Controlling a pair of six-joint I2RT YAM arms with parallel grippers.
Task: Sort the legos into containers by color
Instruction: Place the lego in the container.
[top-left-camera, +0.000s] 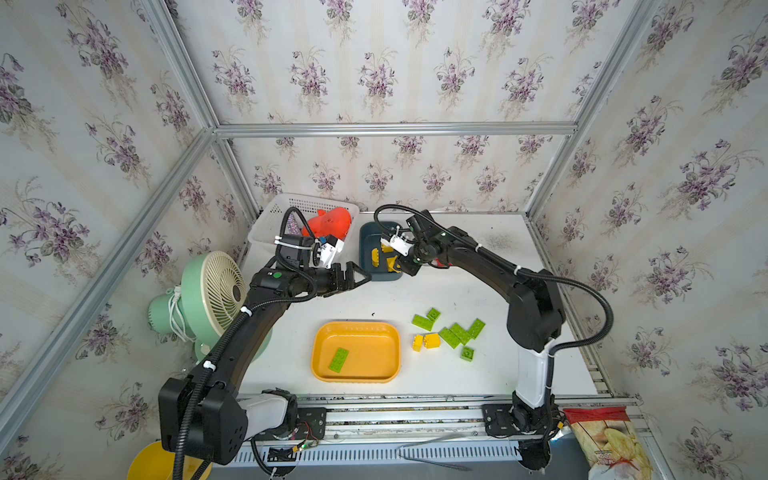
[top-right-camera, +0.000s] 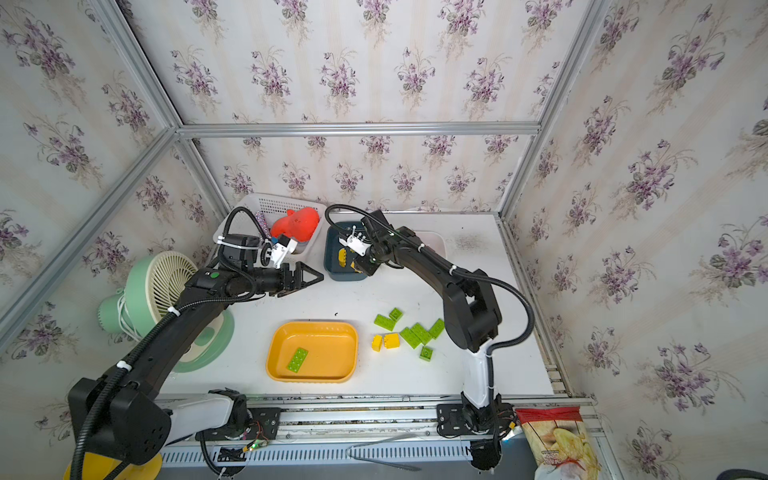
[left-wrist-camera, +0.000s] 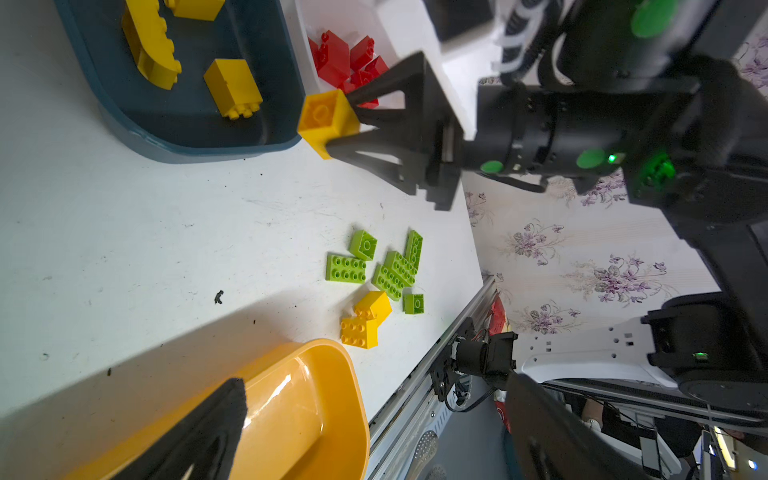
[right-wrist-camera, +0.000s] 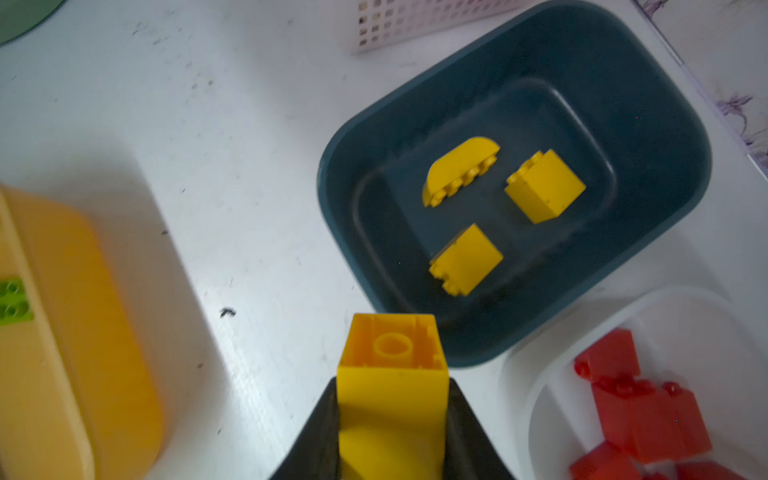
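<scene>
The right tool (left-wrist-camera: 347, 123) was closed on a yellow brick (right-wrist-camera: 392, 374), one finger pressed to each side and the brick's hollow underside facing away from the tool. It hung at the near rim of the teal tray (right-wrist-camera: 665, 124), at the corner next to the white tray (right-wrist-camera: 540, 374). Whether the brick was over the tray's rim or just outside it could not be told.

Three yellow pieces (right-wrist-camera: 465, 259) lay in the teal tray: two blocks on their sides and one with a curved back. The white tray, just beside the teal one, held a heap of red bricks (right-wrist-camera: 648, 419). The orange tray (top-left-camera: 357, 328) sat at the front of the desk (top-left-camera: 415, 291), with one long green brick (top-left-camera: 338, 359) lying flat inside it.

Loose on the desk to the right of the orange tray lay six green bricks (top-left-camera: 455, 332) in a close cluster, some touching. Two small yellow bricks (top-left-camera: 428, 340) lay against each other at the cluster's left edge.

The left tool (top-left-camera: 353, 279) was spread wide and held nothing. It hovered above the desk just left of the teal tray, in front of a white basket (top-left-camera: 291, 205) that held an orange toy (top-left-camera: 332, 222).
</scene>
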